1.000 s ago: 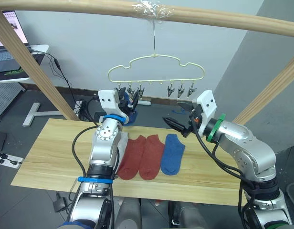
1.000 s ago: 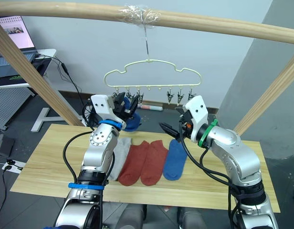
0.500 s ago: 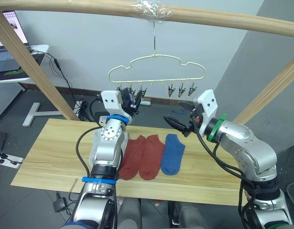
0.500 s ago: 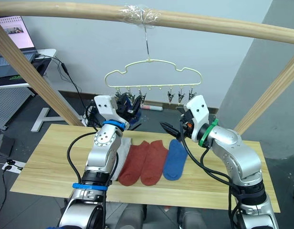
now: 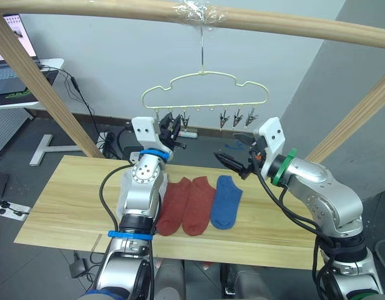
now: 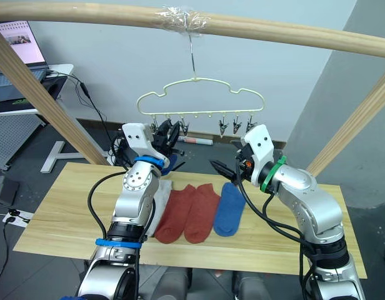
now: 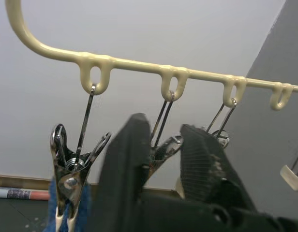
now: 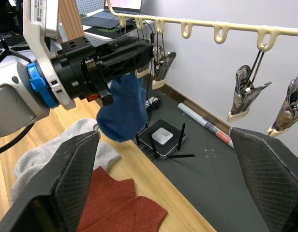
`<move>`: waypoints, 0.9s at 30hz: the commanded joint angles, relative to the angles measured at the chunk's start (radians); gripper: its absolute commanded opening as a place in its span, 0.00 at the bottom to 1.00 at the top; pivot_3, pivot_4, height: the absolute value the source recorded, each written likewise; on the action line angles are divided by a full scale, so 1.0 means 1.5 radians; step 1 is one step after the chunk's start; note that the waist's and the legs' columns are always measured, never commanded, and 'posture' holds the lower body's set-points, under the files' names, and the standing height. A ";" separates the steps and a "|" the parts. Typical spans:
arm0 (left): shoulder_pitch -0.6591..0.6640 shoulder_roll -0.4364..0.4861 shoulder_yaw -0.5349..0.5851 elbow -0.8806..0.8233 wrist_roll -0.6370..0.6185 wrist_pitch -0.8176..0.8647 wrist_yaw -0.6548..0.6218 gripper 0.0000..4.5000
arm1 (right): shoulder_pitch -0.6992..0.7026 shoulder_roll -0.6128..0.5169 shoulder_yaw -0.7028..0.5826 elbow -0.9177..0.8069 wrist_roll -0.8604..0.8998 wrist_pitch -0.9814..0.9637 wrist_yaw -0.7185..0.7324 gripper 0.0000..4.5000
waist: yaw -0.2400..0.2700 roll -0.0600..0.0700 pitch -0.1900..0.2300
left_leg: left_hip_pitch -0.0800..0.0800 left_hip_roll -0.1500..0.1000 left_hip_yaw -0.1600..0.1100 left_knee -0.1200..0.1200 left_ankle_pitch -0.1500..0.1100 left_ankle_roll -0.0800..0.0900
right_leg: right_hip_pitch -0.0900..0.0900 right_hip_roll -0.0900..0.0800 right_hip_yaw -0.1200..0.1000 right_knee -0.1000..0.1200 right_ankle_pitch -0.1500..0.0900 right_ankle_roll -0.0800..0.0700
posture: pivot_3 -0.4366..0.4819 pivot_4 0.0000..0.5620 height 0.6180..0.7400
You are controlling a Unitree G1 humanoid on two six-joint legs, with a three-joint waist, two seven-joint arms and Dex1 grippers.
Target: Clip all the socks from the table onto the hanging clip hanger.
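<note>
The pale yellow clip hanger [image 5: 205,84] hangs by its hook from the top pole. My left gripper [image 5: 169,128] is raised at its left-end clips. In the left wrist view its fingers [image 7: 125,164] stand a little apart around the second clip [image 7: 164,147]. A blue sock [image 8: 122,108] hangs just under these clips, and I cannot tell which clip holds it. On the table [image 5: 67,200] lie a grey sock [image 6: 156,206], partly behind my left arm, two rust red socks [image 5: 174,206] [image 5: 200,206] and a blue sock [image 5: 227,201]. My right gripper [image 5: 233,164] hovers open and empty above that blue sock.
Slanted wooden frame poles stand at the left [image 5: 36,81] and right [image 5: 361,119], with a top pole [image 5: 274,22] overhead. A desk with a laptop [image 5: 17,75] is at the back left. A black box with cables [image 8: 163,137] lies on the floor behind the table.
My left gripper has stayed at the hanger's left clips. The blue sock still hangs below the fingers. The right arm has stayed still.
</note>
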 commanded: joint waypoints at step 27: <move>0.023 0.015 0.006 -0.062 -0.016 0.034 -0.029 0.00 | -0.004 0.141 0.109 0.508 -0.190 -0.132 -0.080 1.00 | -0.003 0.000 0.000 | 0.000 0.000 0.000 0.000 0.000 0.001 | 0.000 0.000 0.000 0.000 0.002 0.000 | 0.75 0.33 1.00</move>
